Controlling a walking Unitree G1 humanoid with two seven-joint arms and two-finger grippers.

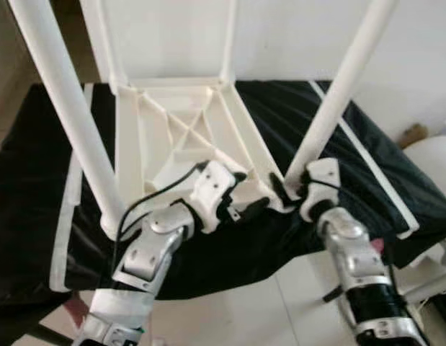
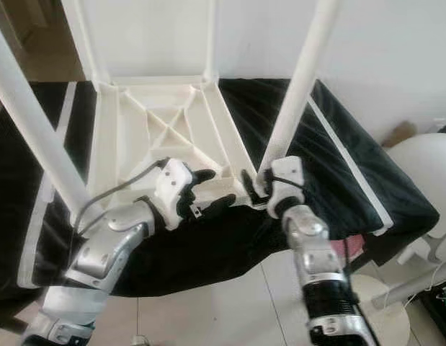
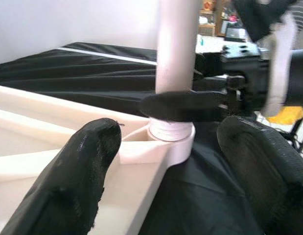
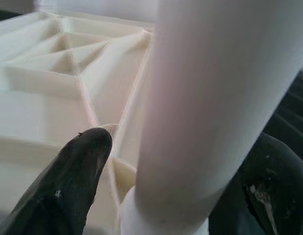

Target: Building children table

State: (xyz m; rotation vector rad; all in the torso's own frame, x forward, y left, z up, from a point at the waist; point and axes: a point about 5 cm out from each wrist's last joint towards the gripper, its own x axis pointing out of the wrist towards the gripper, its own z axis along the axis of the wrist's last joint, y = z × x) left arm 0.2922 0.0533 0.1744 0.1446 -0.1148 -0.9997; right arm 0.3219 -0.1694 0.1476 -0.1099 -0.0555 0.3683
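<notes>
I am standing at the near edge of a table covered with a black sheet (image 1: 35, 180), and the white tabletop (image 1: 186, 130) is lying upside down on it, ribs facing up. My right gripper (image 1: 291, 189) is open around the near right leg (image 1: 338, 101) just above its base, with one finger on each side of the round tube. My left gripper (image 1: 241, 209) is resting at the near edge of the tabletop, just beside the corner socket (image 3: 173, 139); its fingers (image 3: 87, 161) are spread apart and are closing on nothing.

I think I am screwing this leg into its socket, because in the left wrist view some thread is showing between the tube and the socket. To do it well, I should be keeping the leg straight up while turning, so the thread is not crossing. The left gripper should be pressing the tabletop down, because the soft sheet is letting it slide.

Farther left, another leg (image 1: 64, 101) is already standing in the near left corner. At the far side, two more legs are rising near the wall.
</notes>
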